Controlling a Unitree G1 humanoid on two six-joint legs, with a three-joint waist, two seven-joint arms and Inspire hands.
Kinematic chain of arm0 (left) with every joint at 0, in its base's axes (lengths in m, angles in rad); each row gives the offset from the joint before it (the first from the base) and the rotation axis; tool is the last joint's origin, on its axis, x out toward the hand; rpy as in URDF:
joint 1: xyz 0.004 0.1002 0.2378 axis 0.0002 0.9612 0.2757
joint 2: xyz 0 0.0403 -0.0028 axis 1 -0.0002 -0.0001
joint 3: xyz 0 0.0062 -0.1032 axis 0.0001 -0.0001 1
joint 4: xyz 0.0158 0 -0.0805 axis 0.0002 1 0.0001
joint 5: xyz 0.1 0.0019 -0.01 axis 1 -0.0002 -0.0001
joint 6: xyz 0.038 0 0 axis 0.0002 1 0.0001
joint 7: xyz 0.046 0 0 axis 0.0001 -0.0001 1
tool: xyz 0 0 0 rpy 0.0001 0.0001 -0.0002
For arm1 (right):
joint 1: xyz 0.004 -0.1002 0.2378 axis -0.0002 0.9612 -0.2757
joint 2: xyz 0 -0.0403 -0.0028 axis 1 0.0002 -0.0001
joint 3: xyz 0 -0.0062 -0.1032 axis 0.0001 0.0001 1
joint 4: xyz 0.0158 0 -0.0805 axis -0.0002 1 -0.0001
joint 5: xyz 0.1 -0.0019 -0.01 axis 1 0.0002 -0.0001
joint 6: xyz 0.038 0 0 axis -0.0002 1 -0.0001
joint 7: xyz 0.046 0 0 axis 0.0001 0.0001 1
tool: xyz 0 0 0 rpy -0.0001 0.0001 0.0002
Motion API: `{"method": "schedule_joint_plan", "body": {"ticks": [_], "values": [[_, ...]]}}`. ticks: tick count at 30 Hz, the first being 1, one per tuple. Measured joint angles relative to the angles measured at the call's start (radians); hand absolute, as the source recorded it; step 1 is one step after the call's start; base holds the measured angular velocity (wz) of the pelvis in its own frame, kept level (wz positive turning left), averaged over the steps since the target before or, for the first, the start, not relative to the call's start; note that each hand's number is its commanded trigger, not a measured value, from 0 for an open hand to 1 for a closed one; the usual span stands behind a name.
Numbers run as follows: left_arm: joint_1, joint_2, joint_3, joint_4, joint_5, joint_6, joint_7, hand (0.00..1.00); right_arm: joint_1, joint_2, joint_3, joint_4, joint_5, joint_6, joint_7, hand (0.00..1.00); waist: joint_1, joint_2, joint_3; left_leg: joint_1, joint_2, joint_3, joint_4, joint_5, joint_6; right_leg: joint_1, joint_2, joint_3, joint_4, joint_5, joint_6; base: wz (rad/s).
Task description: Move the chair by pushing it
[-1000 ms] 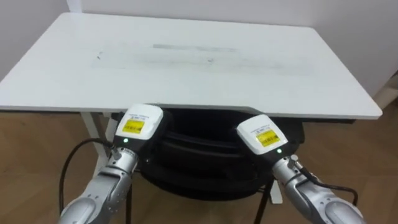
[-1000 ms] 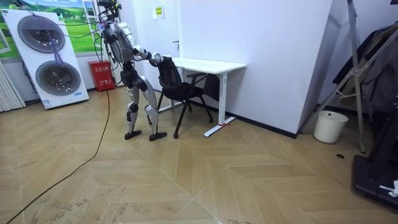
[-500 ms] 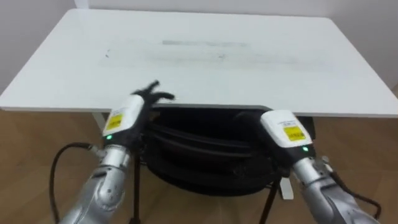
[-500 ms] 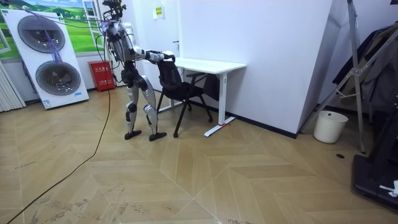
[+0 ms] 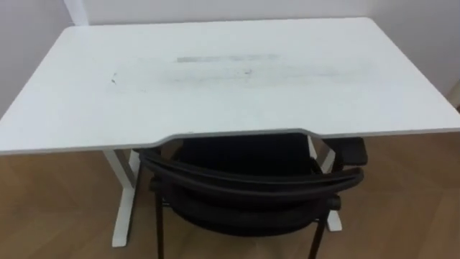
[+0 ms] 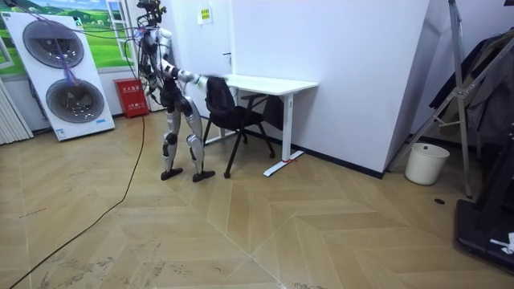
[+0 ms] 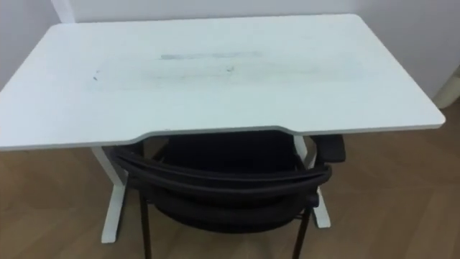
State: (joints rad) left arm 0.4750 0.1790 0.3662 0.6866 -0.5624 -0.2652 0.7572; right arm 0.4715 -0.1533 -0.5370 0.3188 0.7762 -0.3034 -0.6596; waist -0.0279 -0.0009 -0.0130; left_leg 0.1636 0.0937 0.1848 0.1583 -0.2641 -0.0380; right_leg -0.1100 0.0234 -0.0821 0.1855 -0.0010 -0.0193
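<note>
Stood upright on a herringbone wood floor in the room view, facing a white wall and the white desk set against it. Looked down from the head onto the desk's broad top, marked with faint grey smears near the middle and cut with a shallow curved notch along the near edge. Noted, at the room view's left and well apart from the desk, a tall panel picturing two washer drums.

Found the black chair tucked in at the notch. Seat under the desk top, curved backrest rail just outside and below the near edge, one armrest poking out on the right. Saw a white desk leg just left of the chair.

Spotted a white bin on the floor by the wall at the room view's right, and a red box on the floor beside the panel.

Held the right hand out to the side in the room view, clear of the backrest. Could not tell how far open, but had it holding nothing.
</note>
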Motion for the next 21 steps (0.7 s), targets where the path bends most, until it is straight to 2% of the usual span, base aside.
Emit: {"method": "schedule_joint_plan", "body": {"ticks": [1, 2, 3, 4, 5, 7, 8, 10, 11, 12, 13, 16, 19, 21], "values": [[0.012, -0.034, -0.003, 0.100, -0.036, 0.012, -0.018, 0.00, 0.025, 0.019, 0.019, 0.106, 0.055, 0.006, 0.010, 0.00, -0.005, 0.006, -0.0030, -0.010, -0.001, 0.002, 0.012, -0.015, 0.004, -0.002, 0.001, -0.001, 0.000, -0.005, 0.011, 0.00], [0.016, -0.046, -0.003, 0.141, -0.048, 0.018, -0.029, 0.00, 0.029, 0.028, 0.019, 0.162, 0.067, 0.010, 0.018, 0.00, -0.006, 0.008, -0.0047, -0.012, -0.003, 0.001, 0.013, -0.019, 0.005, -0.003, 0.000, -0.001, 0.000, -0.007, 0.016, 0.07], [0.024, -0.059, 0.003, 0.226, -0.067, 0.025, -0.059, 0.00, 0.029, 0.037, 0.016, 0.287, 0.093, 0.023, 0.032, 0.00, -0.007, 0.010, -0.0058, -0.012, -0.007, 0.001, 0.012, -0.022, 0.010, -0.003, -0.002, 0.004, 0.000, -0.008, 0.020, 0.07], [0.022, -0.060, 0.027, 0.310, -0.067, 0.029, -0.090, 0.00, 0.025, 0.037, 0.008, 0.411, 0.096, 0.035, 0.055, 0.00, -0.008, 0.016, -0.0108, -0.011, -0.009, 0.001, 0.012, -0.024, 0.015, -0.003, -0.002, 0.013, 0.001, -0.006, 0.018, 0.00], [0.029, -0.059, 0.042, 0.343, -0.066, 0.031, -0.103, 0.00, 0.022, 0.037, 0.005, 0.465, 0.093, 0.043, 0.069, 0.00, -0.009, 0.020, -0.0128, -0.010, -0.011, 0.001, 0.011, -0.022, 0.021, -0.003, -0.003, 0.014, 0.003, -0.006, 0.019, 0.00], [0.031, -0.047, 0.092, 0.440, -0.061, 0.041, -0.177, 0.00, 0.009, 0.037, 0.020, 0.667, 0.076, 0.077, 0.155, 0.00, -0.006, 0.029, -0.0113, -0.005, -0.017, 0.002, 0.009, -0.025, 0.026, -0.008, -0.005, 0.025, 0.016, -0.009, 0.025, -0.10], [0.031, -0.044, 0.092, 0.462, -0.057, 0.049, -0.197, 0.00, 0.004, 0.036, 0.033, 0.713, 0.074, 0.090, 0.177, 0.00, -0.008, 0.030, -0.0113, -0.004, -0.018, 0.004, 0.009, -0.026, 0.027, -0.011, -0.005, 0.026, 0.023, -0.012, 0.026, -0.10], [0.021, -0.049, 0.080, 0.524, -0.010, 0.103, -0.284, 0.00, -0.018, 0.037, 0.082, 0.872, 0.018, 0.143, 0.251, 0.00, -0.024, 0.032, -0.0112, 0.003, -0.019, 0.007, 0.010, -0.031, 0.031, -0.009, -0.008, 0.026, 0.037, -0.015, 0.029, 0.00], [0.015, -0.053, 0.075, 0.532, 0.009, 0.121, -0.305, 0.00, -0.023, 0.037, 0.091, 0.901, -0.004, 0.158, 0.267, 0.00, -0.028, 0.032, -0.0112, 0.005, -0.019, 0.007, 0.010, -0.032, 0.032, -0.008, -0.009, 0.024, 0.039, -0.016, 0.030, 0.00], [-0.010, -0.055, 0.051, 0.552, 0.047, 0.155, -0.346, 0.00, -0.036, 0.037, 0.118, 0.953, -0.051, 0.184, 0.289, 0.00, -0.031, 0.032, -0.0108, 0.005, -0.018, 0.007, 0.011, -0.036, 0.032, -0.007, -0.012, 0.024, 0.039, -0.016, 0.030, 0.00], [-0.035, -0.056, 0.014, 0.568, 0.065, 0.185, -0.381, 0.00, -0.058, 0.037, 0.138, 0.993, -0.113, 0.211, 0.301, 0.00, -0.034, 0.032, -0.0105, 0.006, -0.018, 0.007, 0.011, -0.039, 0.032, -0.005, -0.014, 0.024, 0.039, -0.016, 0.031, 0.00], [-0.099, -0.055, -0.080, 0.583, 0.123, 0.243, -0.459, 0.00, -0.125, 0.036, 0.182, 1.003, -0.209, 0.271, 0.306, 0.00, -0.052, 0.036, -0.0074, 0.019, -0.019, 0.009, 0.011, -0.040, 0.034, 0.007, -0.015, 0.024, 0.039, -0.015, 0.032, -0.01], [-0.165, -0.055, -0.132, 0.585, 0.200, 0.279, -0.528, 0.00, -0.216, 0.033, 0.203, 1.000, -0.244, 0.305, 0.322, 0.00, -0.051, 0.037, -0.0043, 0.023, -0.019, 0.014, 0.010, -0.041, 0.032, 0.010, -0.011, 0.026, 0.038, -0.015, 0.032, -0.04], [-0.177, -0.056, -0.139, 0.574, 0.249, 0.286, -0.568, 0.00, -0.262, 0.032, 0.208, 0.995, -0.243, 0.307, 0.356, 0.00, -0.049, 0.038, -0.0027, 0.024, -0.017, 0.018, 0.010, -0.042, 0.030, 0.010, -0.003, 0.028, 0.033, -0.013, 0.030, -0.05]]}}
